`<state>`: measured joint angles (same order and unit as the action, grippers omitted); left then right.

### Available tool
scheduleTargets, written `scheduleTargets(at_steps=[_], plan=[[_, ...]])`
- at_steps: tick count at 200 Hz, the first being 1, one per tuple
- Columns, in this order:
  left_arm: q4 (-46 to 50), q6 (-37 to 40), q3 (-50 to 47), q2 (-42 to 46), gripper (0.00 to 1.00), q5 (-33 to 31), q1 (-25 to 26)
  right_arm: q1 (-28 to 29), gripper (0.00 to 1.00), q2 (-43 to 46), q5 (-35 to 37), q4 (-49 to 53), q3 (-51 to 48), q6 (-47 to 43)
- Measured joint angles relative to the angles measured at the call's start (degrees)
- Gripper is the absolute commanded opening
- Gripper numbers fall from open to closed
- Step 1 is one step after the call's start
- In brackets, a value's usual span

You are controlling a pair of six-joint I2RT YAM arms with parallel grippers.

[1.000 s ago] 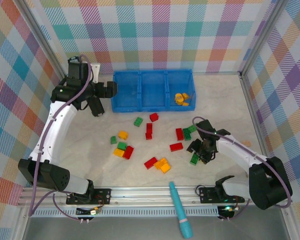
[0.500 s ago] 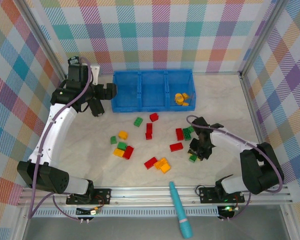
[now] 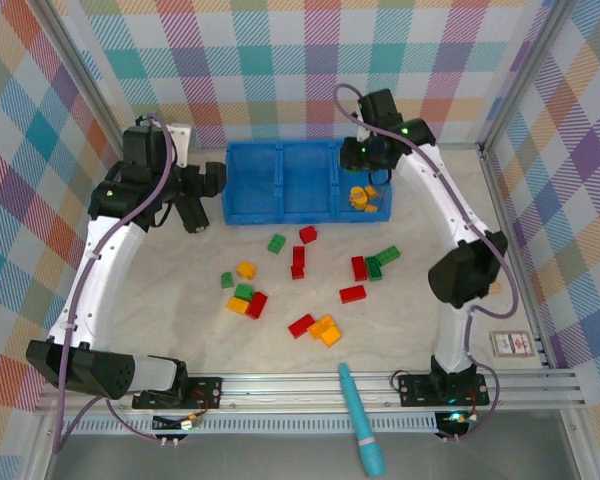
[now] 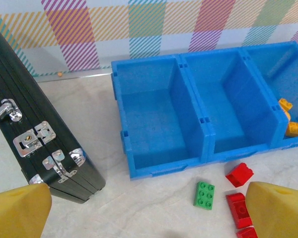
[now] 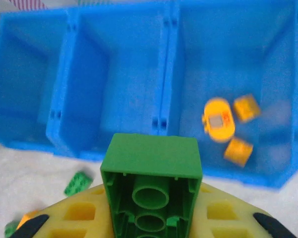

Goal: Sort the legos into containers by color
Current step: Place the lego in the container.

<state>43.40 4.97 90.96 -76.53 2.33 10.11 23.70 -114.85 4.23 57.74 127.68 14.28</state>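
Right tool [image 3: 365,158] pinches a green lego [image 5: 151,168] above the blue tray [image 5: 161,64] — left tool [image 4: 148,213] spread wide.

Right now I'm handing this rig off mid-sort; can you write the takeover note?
Left gripper: open, empty, beside the blue tray, at its left end.
Right gripper: shut on a green brick, above the tray near its right compartment.
Done: a few yellow-orange pieces lie in the right compartment; the other two are empty.
Left: place the green brick in an empty compartment, then sort the loose bricks on the table.
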Motion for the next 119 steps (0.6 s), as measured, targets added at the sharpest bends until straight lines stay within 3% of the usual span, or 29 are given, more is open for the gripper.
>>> scheduleTargets(at_steps=[23, 119], plan=[[0.0, 0.0, -0.1, 0.0, 1.0, 0.5, 0.0, 0.1, 0.27, -5.8, 1.4, -2.2, 6.2, -6.8], [-0.2, -0.2, -1.1, -0.2, 1.0, 1.7, 0.0, 3.7, 0.33, -16.7, 2.8, -21.1, 4.7, -25.7]])
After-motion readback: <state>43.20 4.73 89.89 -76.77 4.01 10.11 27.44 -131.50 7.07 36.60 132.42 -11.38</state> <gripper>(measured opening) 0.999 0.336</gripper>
